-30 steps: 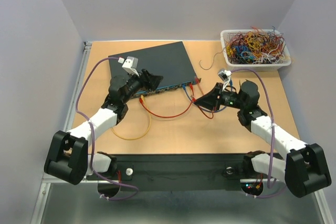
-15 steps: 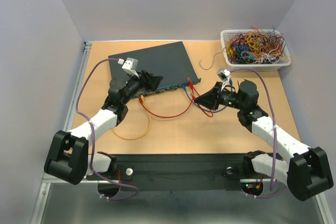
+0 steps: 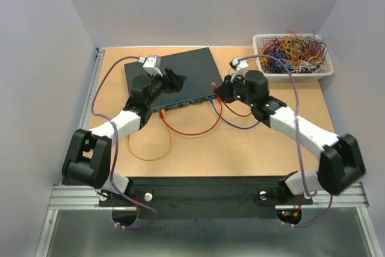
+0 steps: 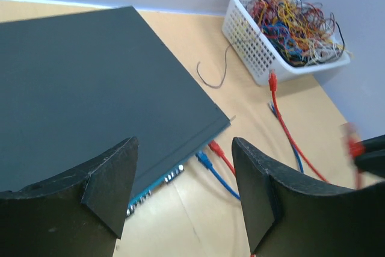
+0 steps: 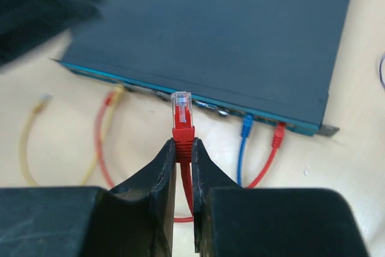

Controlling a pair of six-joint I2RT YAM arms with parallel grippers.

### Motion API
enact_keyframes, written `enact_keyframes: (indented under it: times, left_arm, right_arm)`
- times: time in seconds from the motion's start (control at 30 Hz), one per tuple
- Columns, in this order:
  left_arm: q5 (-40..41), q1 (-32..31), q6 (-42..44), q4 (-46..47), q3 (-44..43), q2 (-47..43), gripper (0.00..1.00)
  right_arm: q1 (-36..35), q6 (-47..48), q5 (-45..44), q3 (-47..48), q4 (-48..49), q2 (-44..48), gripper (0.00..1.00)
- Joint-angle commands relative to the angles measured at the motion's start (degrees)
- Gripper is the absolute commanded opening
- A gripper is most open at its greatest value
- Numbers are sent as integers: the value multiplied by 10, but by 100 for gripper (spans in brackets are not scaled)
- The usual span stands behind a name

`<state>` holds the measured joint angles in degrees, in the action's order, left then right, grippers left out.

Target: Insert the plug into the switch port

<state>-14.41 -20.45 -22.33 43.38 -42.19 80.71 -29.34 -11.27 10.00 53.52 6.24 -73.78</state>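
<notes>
From above, the left gripper [image 3: 174, 81] hangs over the middle of the switch, and the right gripper [image 3: 221, 90] sits off its right front corner. The left wrist view shows that gripper's fingers [image 4: 111, 185] spread wide above the switch, holding nothing. In the right wrist view the jaws pinch the red plug [image 5: 181, 112], its clear tip aimed at the port row [image 5: 204, 105] but short of it, left of a plugged-in blue cable [image 5: 245, 126].

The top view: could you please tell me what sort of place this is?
Likely a robotics lab cell: plain walls around a table, a network switch with patch cables, a basket of wires.
</notes>
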Motion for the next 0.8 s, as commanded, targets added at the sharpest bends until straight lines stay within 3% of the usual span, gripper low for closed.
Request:
enact_keyframes:
  times: [0.0,0.2,0.37,0.4,0.53,0.77]
  left_arm:
    - [4,27,4,15,-78,40,74]
    - [-52,91,6,-14,-255,193,74]
    - [-97,136,-3,-85,-499,396,74]
    - [-98,142,-7,-97,-499,396,74]
    - [-126,174,-44,-177,-684,526,72]
    - [-126,199,-38,-248,-751,562,72]
  right_arm:
    - [-4,18,-125,44,-61,-122,0]
    - [-4,5,-154,77,-60,-189,0]
    - [-4,3,-146,98,-83,-223,1]
    - [-5,3,-146,100,-83,-223,1]
    - [-4,5,-145,102,-93,-238,1]
    - [-4,5,-161,134,-120,-266,0]
